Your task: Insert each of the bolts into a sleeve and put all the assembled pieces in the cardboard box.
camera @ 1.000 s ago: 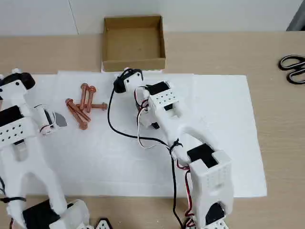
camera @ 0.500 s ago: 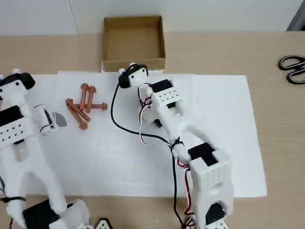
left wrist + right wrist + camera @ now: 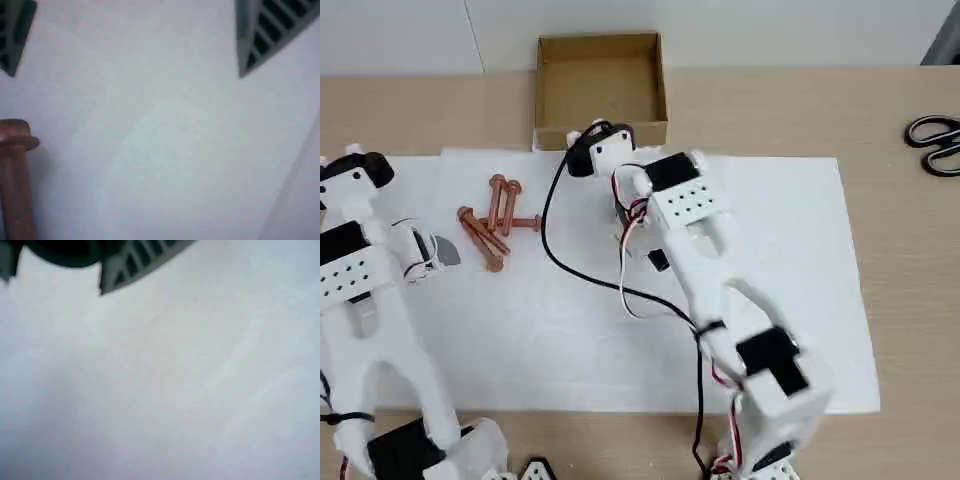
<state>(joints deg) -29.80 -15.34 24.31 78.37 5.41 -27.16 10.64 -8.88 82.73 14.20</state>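
Observation:
Several copper bolts lie in a loose heap on the white foam mat, left of centre. The open cardboard box stands just beyond the mat's far edge. My left gripper hangs low over the mat, a little to the left of the bolts. In the left wrist view it is open with bare foam between its fingers, and one bolt lies close by. My right gripper is over the mat just in front of the box's near wall, right of the bolts.
Scissors lie on the wooden table at the far right. A black cable from the right arm trails across the middle of the mat. The right arm's base stands at the mat's front edge.
The right arm has stretched out and swung slightly right, bringing its wrist closer to the box. The left arm and the bolts have not moved.

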